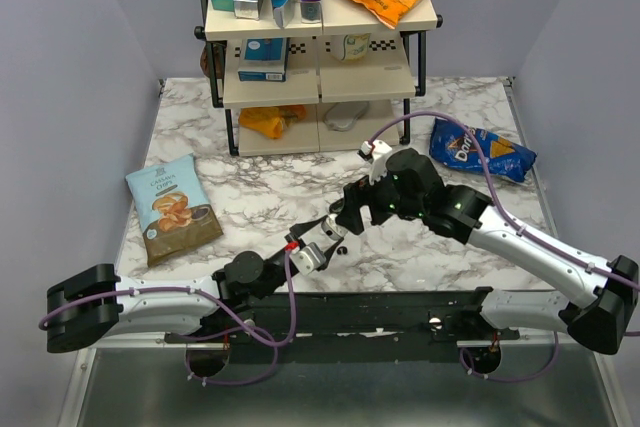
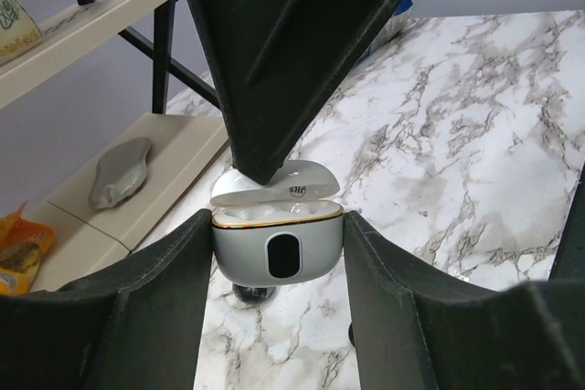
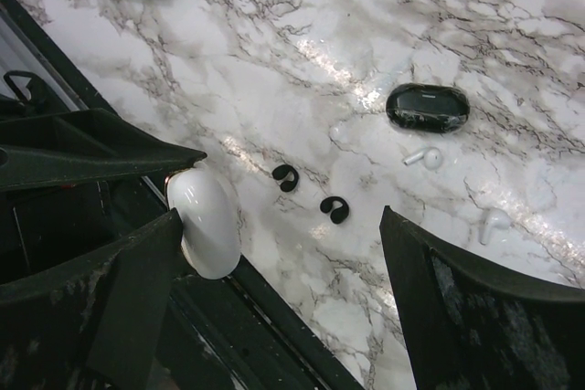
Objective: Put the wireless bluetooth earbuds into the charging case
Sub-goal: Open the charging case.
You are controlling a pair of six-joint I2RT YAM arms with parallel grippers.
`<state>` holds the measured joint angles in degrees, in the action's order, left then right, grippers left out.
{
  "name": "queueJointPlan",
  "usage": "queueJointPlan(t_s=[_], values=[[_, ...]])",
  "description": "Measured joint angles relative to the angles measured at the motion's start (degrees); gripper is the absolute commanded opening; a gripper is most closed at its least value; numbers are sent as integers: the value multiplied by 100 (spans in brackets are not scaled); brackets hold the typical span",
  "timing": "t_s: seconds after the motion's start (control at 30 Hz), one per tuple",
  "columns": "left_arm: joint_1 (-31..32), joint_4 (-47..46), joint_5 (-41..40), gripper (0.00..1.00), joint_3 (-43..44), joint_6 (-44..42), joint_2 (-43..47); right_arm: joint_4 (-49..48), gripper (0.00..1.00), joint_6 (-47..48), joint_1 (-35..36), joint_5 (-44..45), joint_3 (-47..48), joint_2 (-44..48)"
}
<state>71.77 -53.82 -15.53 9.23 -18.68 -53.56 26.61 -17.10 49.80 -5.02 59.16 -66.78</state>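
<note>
Marble tabletop has the task stuff lying loose on it: two black earbuds (little C-shaped clips, close together but not touching) and one charging case, the glossy black oval, lid down and flat on the marble. Neither of your grippers has hold of any of that. Your left gripper is closed partway on one pale grey case, a finger on each side, holding it upright with its lid flipped open. The two black buds sit between that pale case and the black one. Your right gripper is spread wide with nothing in it, hanging right over the two black buds. One of its fingers comes down at the pale case's open lid — can't tell if it's actually touching. Also on the table are two white stem-type buds, one just beside the black case, the other farther off. One chip bag is off to the left and one blue bag off to the right — both well apart from the action. One shelf rack stands at the back.
</note>
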Motion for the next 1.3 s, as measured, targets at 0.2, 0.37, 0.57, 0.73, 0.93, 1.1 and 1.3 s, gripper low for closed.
queueJointPlan(t_s=[0.2,0.37,0.57,0.73,0.93,1.1,1.3], values=[[15,-4,-33,0,-2,-4,39,0,97,-2,-4,87,-50,205],[37,-11,-39,0,-2,-15,66,-151,96,2,-26,-120,-127,549],[37,-15,-48,0,-2,-20,66,-415,83,2,-31,-592,-151,549],[37,-48,-50,0,-2,-24,66,-457,69,-83,-31,-713,-160,306],[37,-59,-50,0,-2,-26,76,-474,61,-153,-31,-739,-210,219],[37,-136,-50,0,-2,-26,87,-549,56,-186,-31,-807,-232,216],[39,-201,-50,0,-2,-26,87,-632,51,-234,-31,-885,-236,107]])
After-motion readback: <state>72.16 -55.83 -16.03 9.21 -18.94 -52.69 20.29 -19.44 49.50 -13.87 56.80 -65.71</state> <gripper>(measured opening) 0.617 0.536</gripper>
